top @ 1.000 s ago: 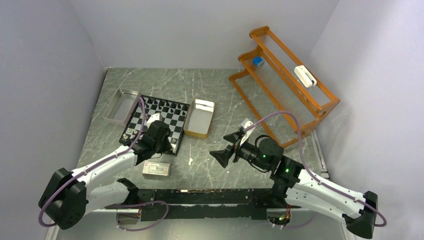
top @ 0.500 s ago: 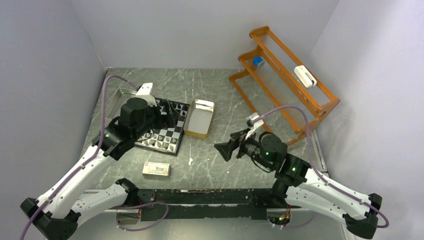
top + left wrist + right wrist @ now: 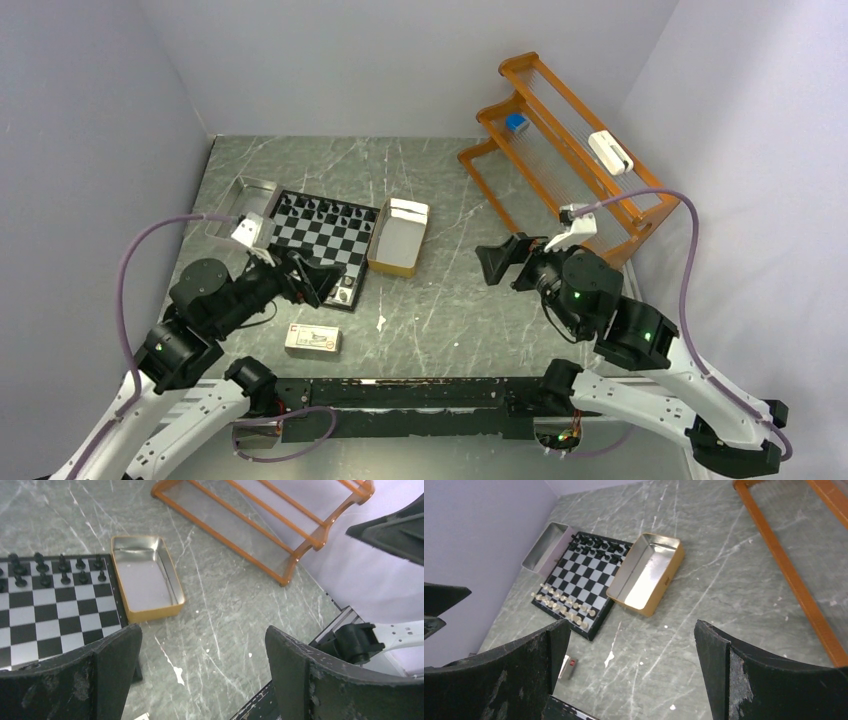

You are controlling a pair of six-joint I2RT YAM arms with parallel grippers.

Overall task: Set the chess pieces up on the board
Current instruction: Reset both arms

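**Q:** Grippers, quick?

**A:** My left gripper (image 3: 202, 635) was spread wide with nothing in it. It hung by the near right corner of the board (image 3: 579, 575) and touched no piece that I could see. My right gripper (image 3: 632, 627) was just as wide and just as empty, well off to the right, between the tan box (image 3: 669, 582) and the orange rack (image 3: 781, 562).

**Q:** Where were the pieces?

**A:** All on the board, as far as I could see. The black pieces (image 3: 594, 542) filled the far two rows and the white pieces (image 3: 561, 605) the near two. The tan box and the grey tin (image 3: 544, 550) both looked empty, so I judged the setup done or nearly done.

**Q:** So what was the step, and how to do it right?

**A:** A check and a clean retreat, I reckoned. The way to do it well was to keep the left jaws wide and high and pull straight off the near edge, never sweeping across the white rows, since tiny pieces tip easily. I would also have scanned each row for a gap or a leaning piece, because the pictures were too small to settle that.

**Q:** Any text or brands?

**A:** The small carton (image 3: 313, 339) had a red mark and dark print, both unreadable. There was no legible writing anywhere else.
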